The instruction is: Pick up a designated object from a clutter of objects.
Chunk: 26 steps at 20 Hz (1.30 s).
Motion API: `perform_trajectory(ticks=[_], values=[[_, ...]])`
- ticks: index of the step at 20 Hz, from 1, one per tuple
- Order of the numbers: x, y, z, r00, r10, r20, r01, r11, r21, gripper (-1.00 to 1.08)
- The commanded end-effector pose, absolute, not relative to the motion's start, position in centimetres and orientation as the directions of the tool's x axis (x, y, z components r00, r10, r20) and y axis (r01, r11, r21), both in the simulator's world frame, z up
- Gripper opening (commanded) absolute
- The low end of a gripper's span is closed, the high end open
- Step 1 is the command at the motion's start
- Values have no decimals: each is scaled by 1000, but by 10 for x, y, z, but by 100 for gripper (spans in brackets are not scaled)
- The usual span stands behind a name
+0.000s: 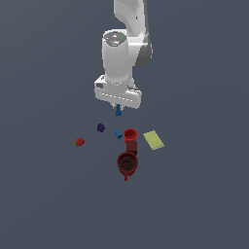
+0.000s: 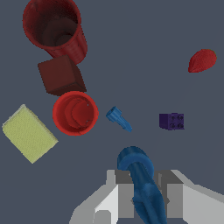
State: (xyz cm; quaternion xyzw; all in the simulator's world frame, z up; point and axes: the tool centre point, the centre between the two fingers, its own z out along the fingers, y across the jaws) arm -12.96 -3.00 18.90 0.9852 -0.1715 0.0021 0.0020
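Already our gripper [image 2: 142,192] clamps the blue peg [image 2: 142,183], raised above the red cup [image 2: 75,113]; next we judge only a steady lift away

colours across the clutter

the peg [image 2: 142,183] between the pale grey fingers [image 2: 125,199] was bright blue, and a smaller bit [image 2: 118,118] on the dark slate-grey floor [image 1: 44,204] shared that blue. the cup [image 2: 75,112] was vivid red; the mug [image 2: 54,28] and the block [image 2: 61,75] were darker, brownish red. the strawberry [image 2: 202,60] was red, the studded lump [image 2: 171,121] deep purple, the slab [image 2: 29,133] pale yellow-green. the arm [image 1: 119,58] was white with grey shading.
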Motion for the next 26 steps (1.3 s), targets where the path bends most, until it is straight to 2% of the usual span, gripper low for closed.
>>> perform_trajectory(ticks=[1,26], values=[[-131,-23,210,941,-338,5,-338,-941,4,-100],[-136,52,420,942,-336,1,-336,-942,1,-100]])
